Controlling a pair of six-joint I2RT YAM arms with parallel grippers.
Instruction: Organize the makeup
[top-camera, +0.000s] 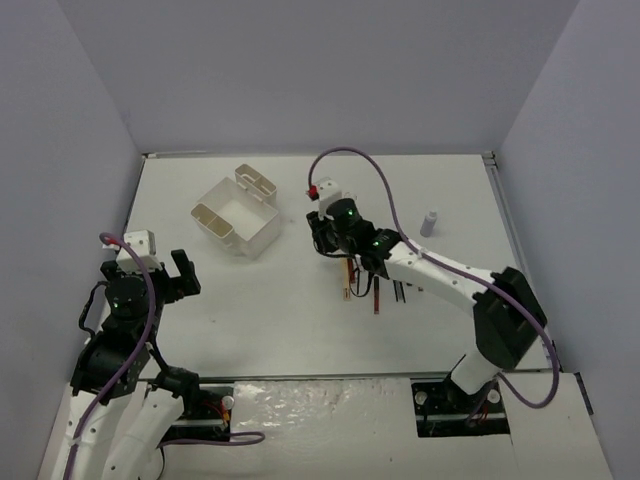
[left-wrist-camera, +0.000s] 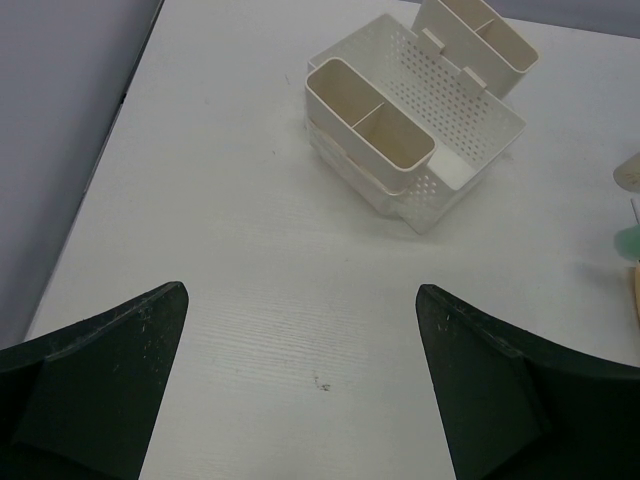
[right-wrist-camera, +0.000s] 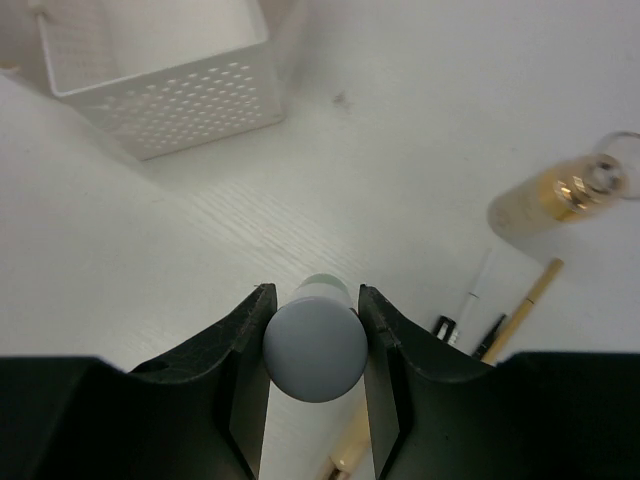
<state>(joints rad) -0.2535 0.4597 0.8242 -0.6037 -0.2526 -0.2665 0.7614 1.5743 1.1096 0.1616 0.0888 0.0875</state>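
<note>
Within right tool (right-wrist-camera: 314, 296), smooth round-capped bottle (right-wrist-camera: 316, 352), perforated white box (right-wrist-camera: 185, 112)

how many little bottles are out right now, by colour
gold bottle: 1
grey-lilac bottle: 1
pale green bottle, grey cap, held in the right gripper: 1
total: 3
</note>
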